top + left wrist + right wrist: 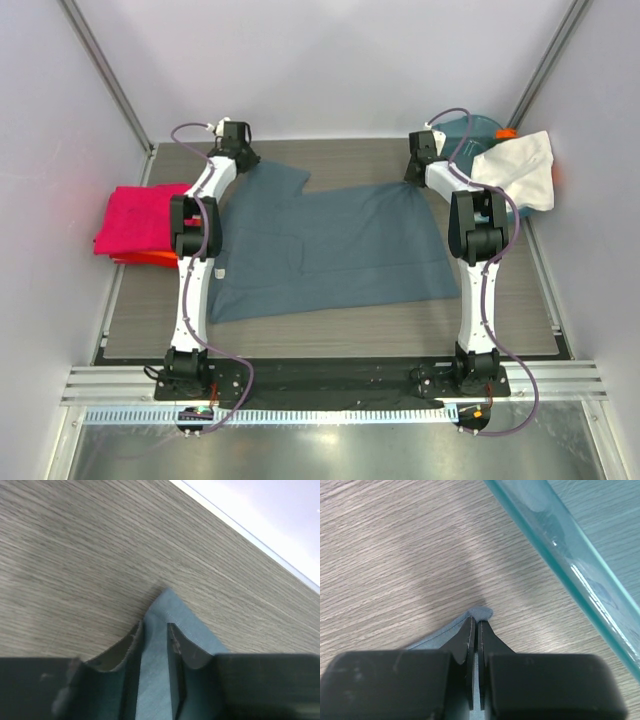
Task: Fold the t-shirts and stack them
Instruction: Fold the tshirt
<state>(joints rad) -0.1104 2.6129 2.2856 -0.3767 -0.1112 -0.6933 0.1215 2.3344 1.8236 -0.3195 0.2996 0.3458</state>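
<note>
The slate blue-grey t-shirt (340, 245) lies spread out on the wooden table. My left gripper (243, 158) is at the shirt's far left corner. In the left wrist view the jaws (155, 626) stand slightly apart, with the shirt's hemmed corner (172, 607) lying between them. My right gripper (416, 170) is at the far right corner. In the right wrist view it (475, 621) is shut on the shirt's corner (482, 612), which pokes out past the tips. A folded magenta pink shirt (140, 218) lies on an orange-red one (150, 258) at the left. A white shirt (520, 170) hangs over the tub.
The teal plastic tub (478, 128) stands at the back right corner, and its rim (560, 550) is close to the right of my right gripper. Grey walls close in the table on the left, right and back.
</note>
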